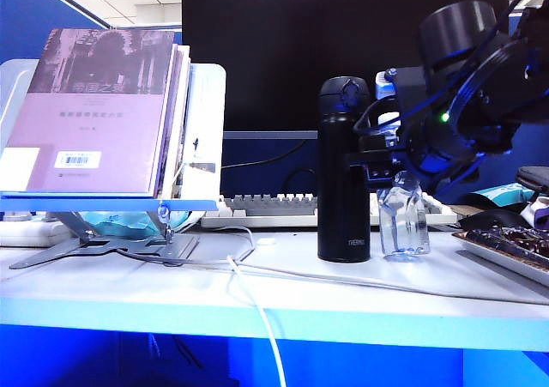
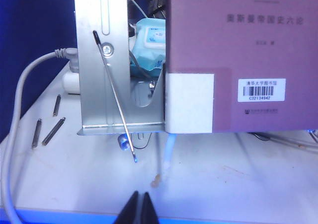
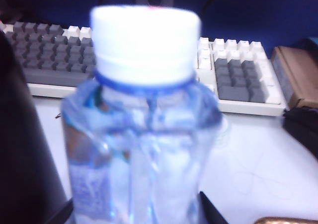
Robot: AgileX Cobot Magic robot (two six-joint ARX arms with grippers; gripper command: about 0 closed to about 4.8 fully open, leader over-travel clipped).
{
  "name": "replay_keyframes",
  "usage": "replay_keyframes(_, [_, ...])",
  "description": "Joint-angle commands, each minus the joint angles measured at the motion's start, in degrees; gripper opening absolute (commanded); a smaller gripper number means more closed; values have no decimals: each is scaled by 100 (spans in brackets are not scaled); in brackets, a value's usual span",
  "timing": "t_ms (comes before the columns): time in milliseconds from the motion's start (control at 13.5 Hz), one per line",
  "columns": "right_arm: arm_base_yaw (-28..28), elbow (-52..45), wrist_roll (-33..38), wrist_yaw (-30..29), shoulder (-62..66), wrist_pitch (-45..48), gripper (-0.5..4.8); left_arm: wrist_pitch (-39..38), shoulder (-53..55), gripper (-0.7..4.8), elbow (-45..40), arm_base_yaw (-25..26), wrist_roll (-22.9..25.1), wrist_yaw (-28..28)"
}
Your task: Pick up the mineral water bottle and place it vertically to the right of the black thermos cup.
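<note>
The mineral water bottle [image 3: 144,129] is standing upright between the right gripper [image 1: 396,166] fingers, parted and seemingly unclamped, beside the black thermos cup [image 1: 343,172]; the left gripper [image 2: 139,210], fingers pressed together, is idling far off.

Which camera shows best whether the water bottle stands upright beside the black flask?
The exterior view: the water bottle stands upright on the table just right of the black flask, with the right gripper at its top. The right wrist view shows only its blurred cap and shoulders close up. The left wrist view misses it.
</note>
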Motion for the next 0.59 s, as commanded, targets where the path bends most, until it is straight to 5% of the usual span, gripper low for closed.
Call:
replay_keyframes(74, [11,24,-153,144,-192,142,297,-70,-17,-4,4,2,24,28])
replay_keyframes(371, [11,24,-181,157,-197,122,298,-70,-17,-4,2,4,24,28])
replay_keyframes(594, [11,22,-201,157,-284,-26,370,-70,-17,-4,2,4,24,28])
